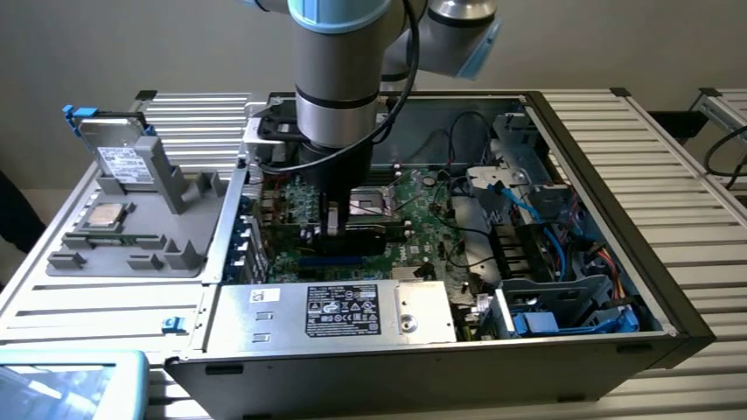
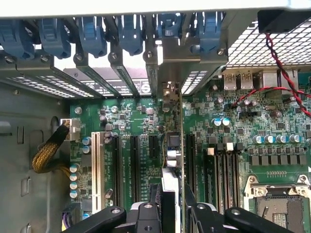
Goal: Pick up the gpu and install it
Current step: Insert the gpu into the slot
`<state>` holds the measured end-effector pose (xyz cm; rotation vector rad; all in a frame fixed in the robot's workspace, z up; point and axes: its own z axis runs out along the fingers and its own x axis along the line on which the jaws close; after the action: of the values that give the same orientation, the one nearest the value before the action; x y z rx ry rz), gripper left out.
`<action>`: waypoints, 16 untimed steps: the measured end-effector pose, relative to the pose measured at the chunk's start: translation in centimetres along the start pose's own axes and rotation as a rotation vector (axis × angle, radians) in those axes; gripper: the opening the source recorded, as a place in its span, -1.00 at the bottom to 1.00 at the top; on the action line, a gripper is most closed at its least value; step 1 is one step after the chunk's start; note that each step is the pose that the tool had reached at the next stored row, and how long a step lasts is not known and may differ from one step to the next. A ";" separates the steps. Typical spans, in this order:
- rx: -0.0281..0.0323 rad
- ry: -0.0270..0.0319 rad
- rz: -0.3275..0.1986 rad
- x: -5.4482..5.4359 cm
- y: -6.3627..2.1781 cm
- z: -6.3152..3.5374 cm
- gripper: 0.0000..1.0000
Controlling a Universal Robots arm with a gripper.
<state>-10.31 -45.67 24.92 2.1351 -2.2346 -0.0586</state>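
The hand (image 2: pixel 171 213) grips the gpu (image 2: pixel 170 180) edge-on over the motherboard (image 2: pixel 131 116), seemingly not seated; it wants squaring up, then straight downward pressure.

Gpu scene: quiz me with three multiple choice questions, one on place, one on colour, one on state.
1. Where is the gpu? A on the grey tray; B over the motherboard; C on the power supply.
2. The motherboard is: A blue; B red; C green.
3. The jaws are: A wide open; B shut on the gpu; C holding a cable.
Answers: 1 B, it stands edge-on above the board; 2 C, the green board shows in both views; 3 B, they clamp the card's edge.
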 end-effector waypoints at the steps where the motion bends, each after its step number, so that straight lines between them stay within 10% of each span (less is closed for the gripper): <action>1: 0.0000 0.0000 -0.001 0.0 0.00 0.02 -0.43; 16: -0.0006 0.0001 -0.006 0.0 0.15 0.18 -0.43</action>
<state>-10.48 -45.70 24.76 2.1414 -2.2280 -0.0593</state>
